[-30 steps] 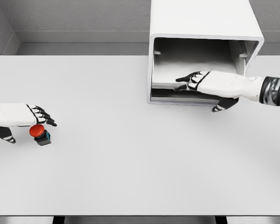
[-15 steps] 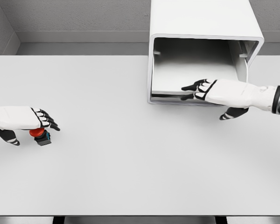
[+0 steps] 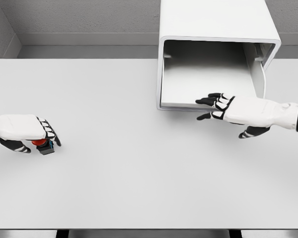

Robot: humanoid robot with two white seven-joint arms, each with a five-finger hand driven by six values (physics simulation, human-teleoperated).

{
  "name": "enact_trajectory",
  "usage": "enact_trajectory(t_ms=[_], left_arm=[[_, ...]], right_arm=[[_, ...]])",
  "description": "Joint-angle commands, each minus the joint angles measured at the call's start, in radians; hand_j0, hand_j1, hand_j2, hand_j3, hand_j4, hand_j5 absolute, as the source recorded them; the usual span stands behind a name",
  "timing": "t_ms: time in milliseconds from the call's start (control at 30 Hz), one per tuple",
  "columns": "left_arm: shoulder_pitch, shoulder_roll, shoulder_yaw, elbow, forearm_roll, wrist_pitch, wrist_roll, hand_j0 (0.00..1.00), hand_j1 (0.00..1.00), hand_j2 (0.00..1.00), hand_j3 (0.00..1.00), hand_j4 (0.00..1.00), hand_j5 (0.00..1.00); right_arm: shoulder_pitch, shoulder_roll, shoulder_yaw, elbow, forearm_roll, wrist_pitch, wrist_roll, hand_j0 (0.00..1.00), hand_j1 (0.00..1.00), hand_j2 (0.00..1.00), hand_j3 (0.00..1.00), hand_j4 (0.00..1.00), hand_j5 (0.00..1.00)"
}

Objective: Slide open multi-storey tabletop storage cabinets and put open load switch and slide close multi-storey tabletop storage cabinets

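I have my left hand (image 3: 25, 130) closing over the red load switch (image 3: 42, 145) near the desk's (image 3: 139, 173) left edge, while my right hand (image 3: 238, 110) pulls out the drawer of the open cabinet (image 3: 213, 29) at the far edge.

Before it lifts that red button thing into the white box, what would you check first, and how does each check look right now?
1. Cabinet front open, interior visible: ok.
2. Left robot hand over the load switch: ok.
3. Firm grip on the switch: cannot tell; the fingers cover it.
4. Right robot hand clear of the opening: not ok; its open fingers sit at the front edge.
5. Bare table between switch and cabinet: ok.
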Motion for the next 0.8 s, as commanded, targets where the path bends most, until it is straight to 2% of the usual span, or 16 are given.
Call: enact_trajectory(t_ms=[0,67,133,333,467,633,767], left_arm=[[0.0,0.001,0.0,-0.001,0.004,0.002,0.0,0.66,0.66,0.66,0.66,0.66,0.66],[0.0,0.002,0.0,-0.001,0.004,0.002,0.0,0.59,0.59,0.59,0.59,0.59,0.59],[0.0,0.002,0.002,-0.001,0.004,0.002,0.0,0.54,0.54,0.54,0.54,0.54,0.54],[0.0,-0.001,0.002,-0.016,0.004,0.002,0.0,0.39,0.39,0.39,0.39,0.39,0.39],[-0.002,0.002,0.01,-0.018,0.006,0.002,0.0,0.39,0.39,0.39,0.39,0.39,0.39],[-0.018,0.01,0.029,-0.056,0.015,0.002,0.0,0.39,0.39,0.39,0.39,0.39,0.39],[-0.046,0.012,0.052,-0.061,0.066,0.002,0.0,0.39,0.39,0.39,0.39,0.39,0.39]], right_arm=[[0.002,-0.014,-0.009,-0.002,-0.007,-0.027,0.002,1.0,1.0,1.0,1.0,1.0,1.0],[0.04,-0.02,-0.055,-0.002,-0.016,-0.064,0.002,1.0,1.0,1.0,1.0,1.0,1.0],[0.074,-0.026,-0.096,-0.002,-0.029,-0.064,0.002,1.0,1.0,1.0,1.0,1.0,1.0],[0.074,-0.026,-0.102,-0.002,-0.038,-0.064,0.002,1.0,1.0,1.0,1.0,1.0,1.0],[0.074,-0.026,-0.102,-0.002,-0.039,-0.064,0.002,1.0,1.0,1.0,1.0,1.0,1.0],[0.074,-0.031,-0.105,-0.003,-0.065,-0.064,0.002,1.0,1.0,1.0,1.0,1.0,1.0],[0.074,-0.033,-0.133,-0.003,-0.067,-0.064,0.002,1.0,1.0,1.0,1.0,1.0,1.0]])
